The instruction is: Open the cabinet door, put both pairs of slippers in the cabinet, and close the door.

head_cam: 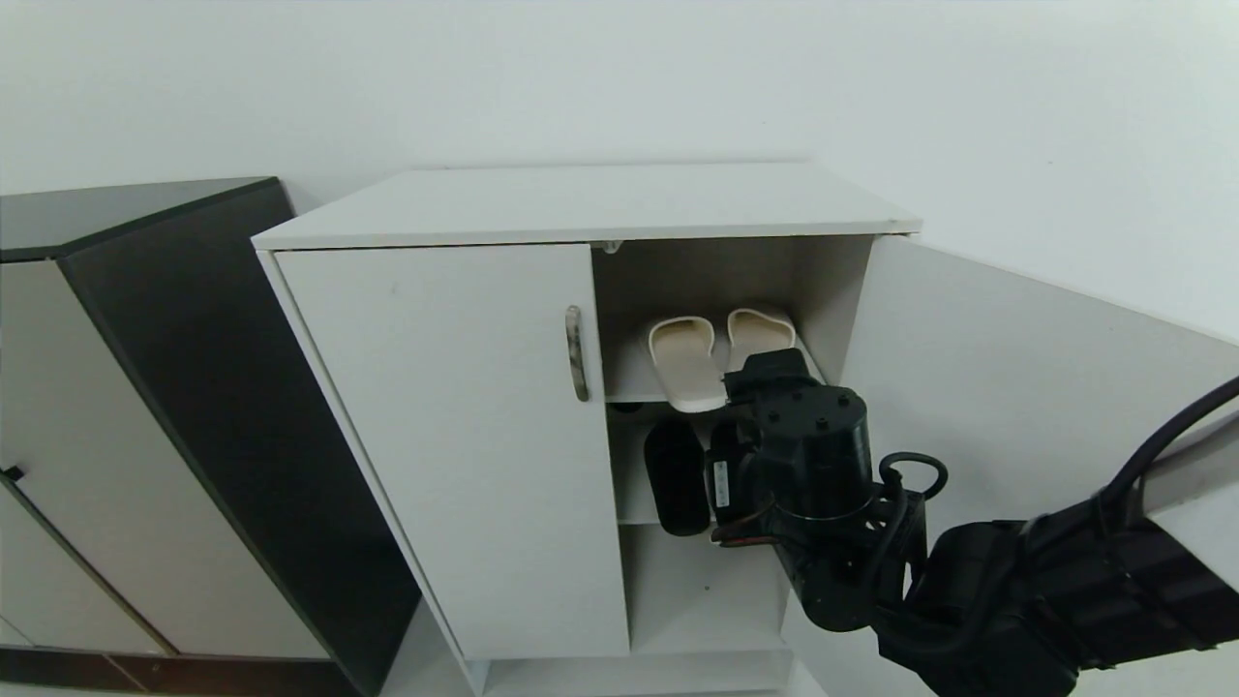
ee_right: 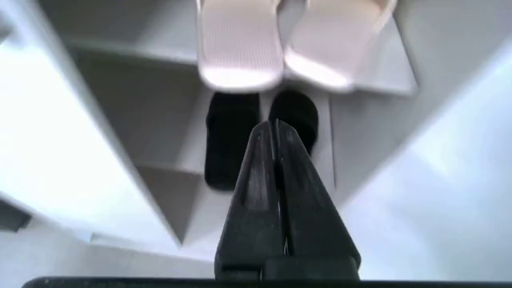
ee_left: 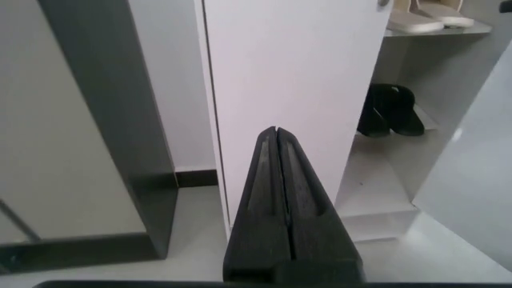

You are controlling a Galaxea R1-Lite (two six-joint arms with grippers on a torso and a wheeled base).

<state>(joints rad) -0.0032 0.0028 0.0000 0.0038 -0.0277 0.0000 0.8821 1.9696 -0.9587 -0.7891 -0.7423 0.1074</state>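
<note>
Head camera high before cabinet; wrist cameras lower, right nearest; open shelves common throughout.

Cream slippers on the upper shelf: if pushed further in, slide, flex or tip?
The cream moulded slide slippers look thick and one-piece, so probably light and mildly bendy. They lie flat on their soles, so tipping seems unlikely. One heel overhangs the edge of the white upper shelf; a push inward would likely slide it on that smooth board.
</note>
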